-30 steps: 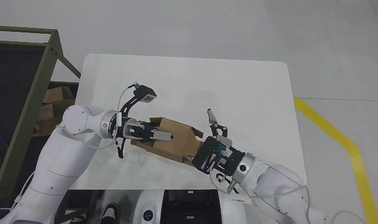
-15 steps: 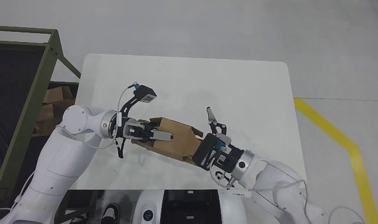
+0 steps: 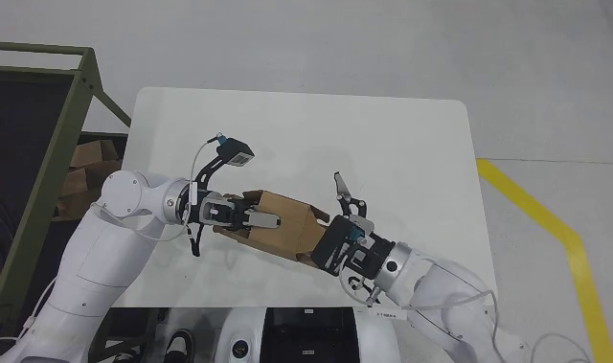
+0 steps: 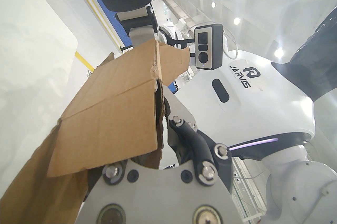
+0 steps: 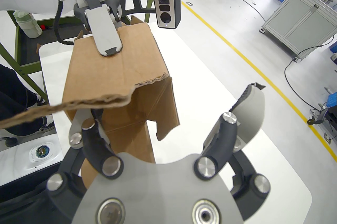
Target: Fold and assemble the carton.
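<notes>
A brown carton [image 3: 287,219] hangs half-formed above the near part of the white table [image 3: 383,143], lying roughly level with its open end toward the right arm. My left gripper [image 3: 251,219] is shut on the carton's far end; one finger [image 5: 105,33] presses flat on the top panel [image 5: 110,72]. In the left wrist view the carton wall [image 4: 110,114] runs between the jaws. My right gripper [image 3: 330,224] is open at the open end. One of its fingers [image 5: 79,125] reaches inside under the torn top edge, and the other finger [image 5: 250,104] stays outside in free air.
A green-framed bin [image 3: 91,76] stands off the table's left side, with spare cardboard pieces [image 3: 91,162] beside it. The table's far half is bare white surface. A yellow line [image 3: 536,219] crosses the floor to the right.
My right gripper has shifted slightly toward the carton's open end. The left gripper and the carton have stayed put.
</notes>
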`<state>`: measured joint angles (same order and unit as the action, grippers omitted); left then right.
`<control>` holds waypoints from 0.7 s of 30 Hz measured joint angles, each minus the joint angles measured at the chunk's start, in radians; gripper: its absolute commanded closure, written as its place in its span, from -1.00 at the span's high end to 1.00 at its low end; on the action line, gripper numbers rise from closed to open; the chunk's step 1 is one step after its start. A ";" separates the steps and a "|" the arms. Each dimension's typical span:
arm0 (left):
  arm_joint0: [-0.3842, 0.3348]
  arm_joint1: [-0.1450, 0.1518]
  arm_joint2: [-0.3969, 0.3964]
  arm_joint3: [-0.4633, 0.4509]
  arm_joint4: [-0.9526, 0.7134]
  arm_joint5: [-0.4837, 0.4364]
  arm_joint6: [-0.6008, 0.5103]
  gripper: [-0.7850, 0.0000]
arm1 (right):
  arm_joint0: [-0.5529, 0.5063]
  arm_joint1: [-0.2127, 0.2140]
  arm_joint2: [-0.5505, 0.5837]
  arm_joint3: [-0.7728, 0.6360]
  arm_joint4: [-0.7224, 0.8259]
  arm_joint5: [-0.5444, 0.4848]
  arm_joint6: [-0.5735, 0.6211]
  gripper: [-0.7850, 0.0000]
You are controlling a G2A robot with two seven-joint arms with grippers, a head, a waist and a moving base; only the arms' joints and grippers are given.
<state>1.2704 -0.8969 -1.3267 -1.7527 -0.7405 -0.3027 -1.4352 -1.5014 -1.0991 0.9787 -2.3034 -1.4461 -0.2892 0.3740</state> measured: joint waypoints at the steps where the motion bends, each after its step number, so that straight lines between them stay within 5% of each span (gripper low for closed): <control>1: 0.000 0.000 0.000 0.000 0.000 0.000 0.000 -1.00 | -0.010 0.001 0.008 -0.006 -0.004 0.001 -0.005 1.00; 9: 0.000 0.000 0.000 0.000 0.000 0.000 0.000 -1.00 | -0.122 0.021 0.101 -0.046 -0.025 -0.034 -0.084 1.00; 21: 0.009 -0.003 0.008 -0.024 0.026 0.044 0.052 -1.00 | -0.228 0.056 0.249 -0.037 0.022 -0.300 -0.254 1.00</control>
<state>1.2790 -0.8999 -1.3190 -1.7766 -0.7147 -0.2584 -1.3828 -1.7291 -1.0432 1.2282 -2.3406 -1.4242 -0.5894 0.1198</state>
